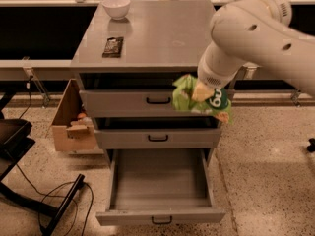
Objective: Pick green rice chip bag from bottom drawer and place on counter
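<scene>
The jaws were clamped on the bag [217, 102], which the gripper [202, 90] held in the air before the top drawer [123, 103], just below the counter [167, 38] and well above the open bottom drawer [160, 216], with a bowl [116, 6] and a packet [112, 46] on the counter.

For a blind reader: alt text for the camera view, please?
The robot's gripper holds a green chip bag in midair by the top drawer, above the open, empty bottom drawer. The counter carries a white bowl and dark packet.
</scene>
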Action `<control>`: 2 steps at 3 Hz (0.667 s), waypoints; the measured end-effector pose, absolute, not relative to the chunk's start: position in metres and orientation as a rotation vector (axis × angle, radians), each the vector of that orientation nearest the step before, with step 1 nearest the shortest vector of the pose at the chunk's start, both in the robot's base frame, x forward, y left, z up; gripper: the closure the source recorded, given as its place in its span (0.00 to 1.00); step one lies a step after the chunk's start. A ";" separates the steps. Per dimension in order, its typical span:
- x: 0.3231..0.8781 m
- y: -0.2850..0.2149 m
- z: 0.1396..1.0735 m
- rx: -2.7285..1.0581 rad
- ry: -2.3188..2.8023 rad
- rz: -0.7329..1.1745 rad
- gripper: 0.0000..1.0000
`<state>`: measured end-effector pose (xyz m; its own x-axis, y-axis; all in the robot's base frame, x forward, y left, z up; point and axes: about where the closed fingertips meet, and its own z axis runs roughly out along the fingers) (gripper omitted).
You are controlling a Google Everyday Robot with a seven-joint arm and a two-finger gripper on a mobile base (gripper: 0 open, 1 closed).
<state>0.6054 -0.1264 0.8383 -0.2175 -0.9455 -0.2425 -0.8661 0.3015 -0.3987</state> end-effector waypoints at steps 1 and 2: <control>0.617 -0.126 0.855 -1.555 2.100 -0.291 1.00; 0.618 -0.127 0.857 -1.552 2.099 -0.299 1.00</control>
